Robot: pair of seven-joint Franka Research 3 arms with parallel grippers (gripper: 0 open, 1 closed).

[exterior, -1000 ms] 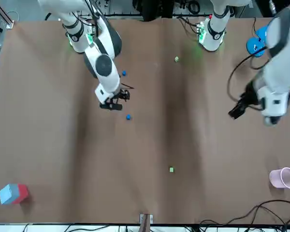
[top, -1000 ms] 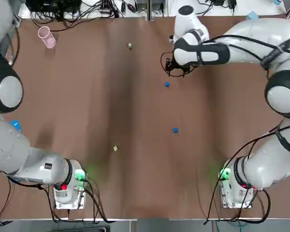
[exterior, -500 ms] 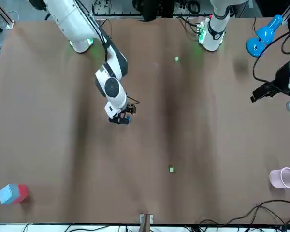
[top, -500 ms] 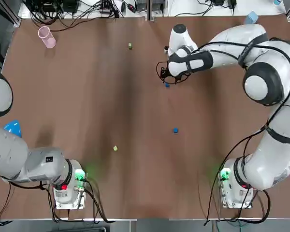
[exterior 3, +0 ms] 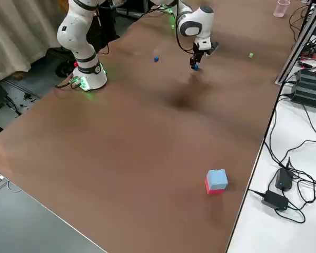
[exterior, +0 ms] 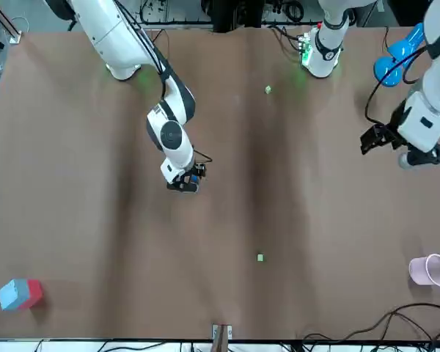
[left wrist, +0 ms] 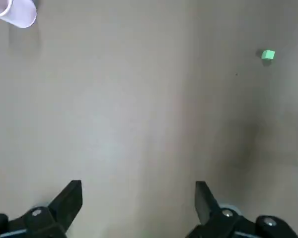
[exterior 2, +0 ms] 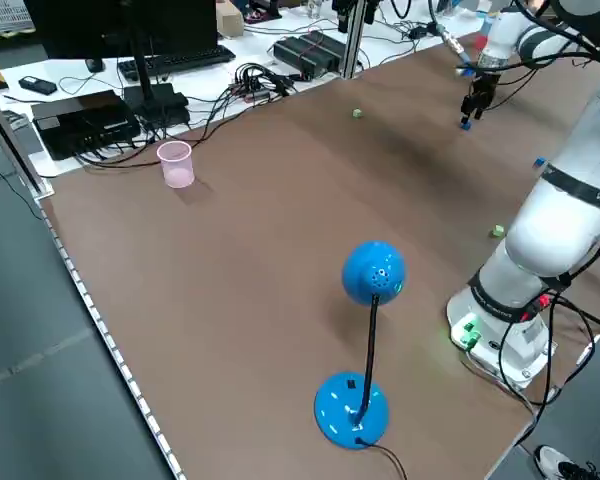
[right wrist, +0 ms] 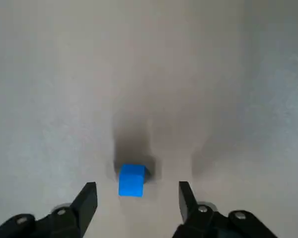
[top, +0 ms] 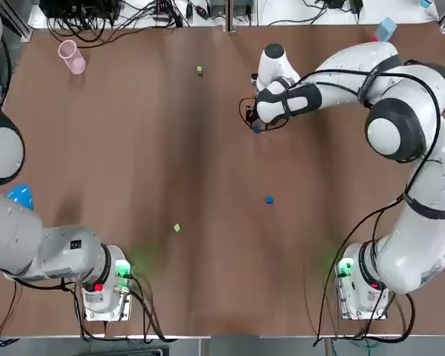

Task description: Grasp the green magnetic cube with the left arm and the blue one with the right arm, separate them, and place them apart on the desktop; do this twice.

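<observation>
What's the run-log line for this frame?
right gripper: open, straddling far blue cube on table, no grasp | left gripper: open, empty, raised | green cubes: loose on table

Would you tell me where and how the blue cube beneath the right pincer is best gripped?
Take its two opposite vertical side faces, coming straight down from above. The blue cube sits flat on the table, and the open right pincer straddles it, fingers roughly square to those faces.

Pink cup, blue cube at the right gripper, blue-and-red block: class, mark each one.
Pink cup (top: 72, 57), top view, its side wall.
Blue cube (right wrist: 132, 180), right wrist view, its top face.
Blue-and-red block (exterior 3: 217, 178), right side view, its blue top.
</observation>
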